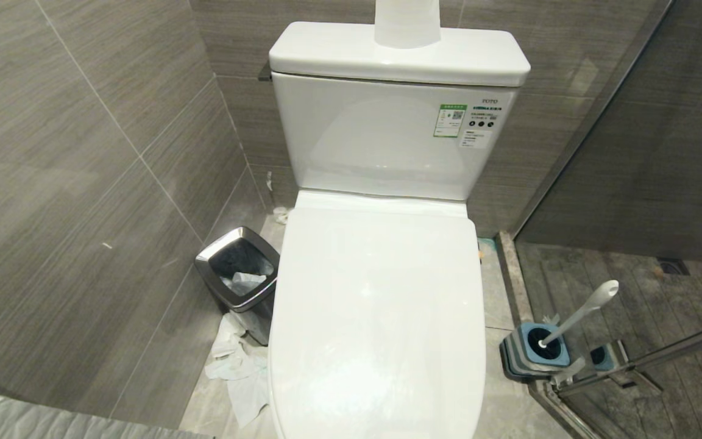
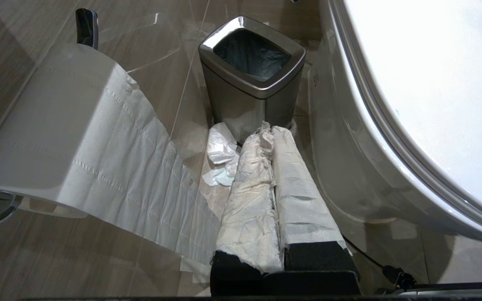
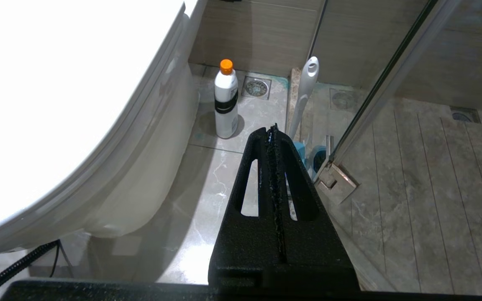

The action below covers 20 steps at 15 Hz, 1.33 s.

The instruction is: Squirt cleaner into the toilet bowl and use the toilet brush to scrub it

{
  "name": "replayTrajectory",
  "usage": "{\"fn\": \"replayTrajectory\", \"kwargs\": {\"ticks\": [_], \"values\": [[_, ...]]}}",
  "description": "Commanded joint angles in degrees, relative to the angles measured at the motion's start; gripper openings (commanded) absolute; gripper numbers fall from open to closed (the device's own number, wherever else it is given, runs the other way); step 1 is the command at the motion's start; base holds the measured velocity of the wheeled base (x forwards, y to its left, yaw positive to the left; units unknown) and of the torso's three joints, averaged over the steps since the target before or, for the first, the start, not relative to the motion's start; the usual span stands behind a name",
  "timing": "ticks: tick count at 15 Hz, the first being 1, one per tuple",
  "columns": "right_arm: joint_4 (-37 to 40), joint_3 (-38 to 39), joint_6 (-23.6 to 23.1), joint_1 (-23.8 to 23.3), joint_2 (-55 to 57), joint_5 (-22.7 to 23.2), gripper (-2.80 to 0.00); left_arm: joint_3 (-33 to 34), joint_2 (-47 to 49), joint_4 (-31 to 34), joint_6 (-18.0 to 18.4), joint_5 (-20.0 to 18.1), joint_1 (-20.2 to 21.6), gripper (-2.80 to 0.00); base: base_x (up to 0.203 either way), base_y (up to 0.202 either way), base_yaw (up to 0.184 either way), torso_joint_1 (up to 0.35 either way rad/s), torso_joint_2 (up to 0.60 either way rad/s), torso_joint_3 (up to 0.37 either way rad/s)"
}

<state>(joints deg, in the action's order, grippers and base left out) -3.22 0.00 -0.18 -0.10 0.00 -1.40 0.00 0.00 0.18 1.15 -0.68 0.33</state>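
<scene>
The toilet's white lid (image 1: 378, 305) is down, so the inside of the toilet bowl is hidden; its outer wall (image 3: 140, 167) shows beside my right arm. A white cleaner bottle (image 3: 226, 100) with an orange cap stands on the floor by the toilet. The toilet brush (image 1: 582, 310) leans in its blue-and-grey holder (image 1: 537, 350), its white handle (image 3: 305, 92) just beyond my right gripper (image 3: 273, 127), which is shut and empty. My left gripper (image 2: 271, 127), its fingers wrapped in white padding, is shut on nothing, low beside the toilet's other side. Neither arm is in the head view.
A chrome-rimmed square bin (image 1: 238, 277) stands left of the toilet with crumpled tissue (image 1: 238, 372) on the floor. A toilet paper roll (image 2: 57, 125) hangs on the left wall. A glass shower door (image 1: 631, 366) closes off the right. A wide white cylinder (image 1: 407, 24) stands on the tank.
</scene>
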Motion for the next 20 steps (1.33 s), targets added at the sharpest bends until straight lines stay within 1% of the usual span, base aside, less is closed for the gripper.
{"fn": "replayTrajectory", "kwargs": {"ticks": [1,20], "values": [[0.0,1.5,0.0,0.0,0.0,0.0,-2.80,0.1,0.1,0.0,0.0,0.0,0.0,-2.80,0.000,0.000,0.000,0.000,0.00,0.000],[0.0,1.4,-0.1,0.0,0.0,0.0,-2.80,0.1,0.1,0.0,0.0,0.0,0.0,-2.80,0.000,0.000,0.000,0.000,0.00,0.000]]}}
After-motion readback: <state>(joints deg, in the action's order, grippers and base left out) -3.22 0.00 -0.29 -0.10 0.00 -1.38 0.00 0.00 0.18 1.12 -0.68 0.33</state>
